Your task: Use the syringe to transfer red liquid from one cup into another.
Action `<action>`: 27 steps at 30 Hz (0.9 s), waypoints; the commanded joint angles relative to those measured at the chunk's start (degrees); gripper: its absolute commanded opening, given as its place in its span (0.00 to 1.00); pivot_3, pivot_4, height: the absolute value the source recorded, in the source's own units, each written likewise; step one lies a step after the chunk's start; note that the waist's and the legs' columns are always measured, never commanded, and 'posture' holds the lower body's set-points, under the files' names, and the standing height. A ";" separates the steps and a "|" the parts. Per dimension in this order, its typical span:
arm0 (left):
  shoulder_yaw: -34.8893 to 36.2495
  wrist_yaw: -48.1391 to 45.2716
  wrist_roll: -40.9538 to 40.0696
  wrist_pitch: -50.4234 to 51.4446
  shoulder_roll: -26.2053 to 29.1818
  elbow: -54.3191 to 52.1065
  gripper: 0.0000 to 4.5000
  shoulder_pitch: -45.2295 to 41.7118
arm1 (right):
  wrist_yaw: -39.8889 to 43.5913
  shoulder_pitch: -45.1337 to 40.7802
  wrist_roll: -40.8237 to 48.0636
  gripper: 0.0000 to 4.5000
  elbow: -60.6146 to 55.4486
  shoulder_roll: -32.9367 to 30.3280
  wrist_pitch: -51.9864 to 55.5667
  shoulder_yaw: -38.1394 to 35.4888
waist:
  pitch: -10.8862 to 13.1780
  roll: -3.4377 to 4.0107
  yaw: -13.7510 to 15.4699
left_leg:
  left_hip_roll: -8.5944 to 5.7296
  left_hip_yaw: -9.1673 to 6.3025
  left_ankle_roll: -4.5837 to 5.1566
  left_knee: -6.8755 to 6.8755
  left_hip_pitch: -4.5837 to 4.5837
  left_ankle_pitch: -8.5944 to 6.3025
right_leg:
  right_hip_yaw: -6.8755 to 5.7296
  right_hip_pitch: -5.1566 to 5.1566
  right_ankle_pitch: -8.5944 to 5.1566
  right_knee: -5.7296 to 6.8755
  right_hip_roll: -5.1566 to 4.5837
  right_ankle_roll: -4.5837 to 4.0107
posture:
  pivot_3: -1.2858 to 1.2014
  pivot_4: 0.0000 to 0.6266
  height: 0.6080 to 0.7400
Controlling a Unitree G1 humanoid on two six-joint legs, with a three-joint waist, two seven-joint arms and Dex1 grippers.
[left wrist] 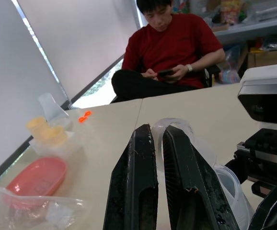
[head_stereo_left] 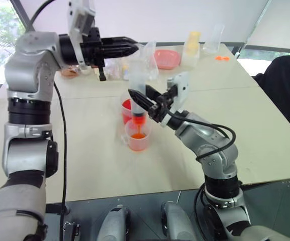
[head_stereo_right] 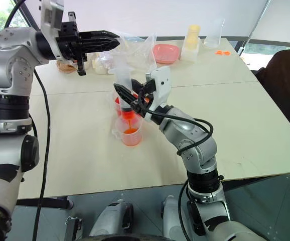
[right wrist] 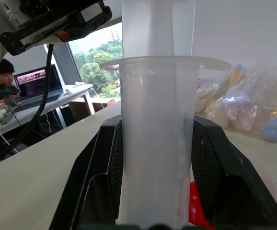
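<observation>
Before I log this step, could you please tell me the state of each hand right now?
Left hand: closed, holding nothing, above the plunger.
Right hand: closed on the large clear plastic syringe, upright over the smaller clear plastic cup.

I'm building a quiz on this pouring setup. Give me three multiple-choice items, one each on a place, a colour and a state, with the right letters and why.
1. Where does the syringe stand?
A. upright over the smaller cup
B. flat beside the pink dish
C. inside the plastic bag

2. What colour is the liquid in the smaller cup?
A. blue
B. red-orange
C. green

3. What state is the left pincer in?
A. shut, holding nothing, above the syringe
B. shut on the taller cup
C. wide open on the table

Answers: 1 A, the right pincer grips its barrel with the tip over that cup; 2 B, the cup's bottom shows red-orange; 3 A, its fingers are pressed together in the air.
</observation>
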 commanded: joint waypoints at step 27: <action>-5.00 -4.54 -0.37 1.57 -0.86 -6.42 0.09 7.85 | -1.10 -6.30 1.23 0.32 -1.62 -2.15 -3.44 -5.26 | 0.00 0.00 0.03 | 0.00 0.00 0.00 0.00 0.00 0.00 | 0.00 0.00 0.00 -0.01 0.00 0.00 | 0.52 0.24 1.00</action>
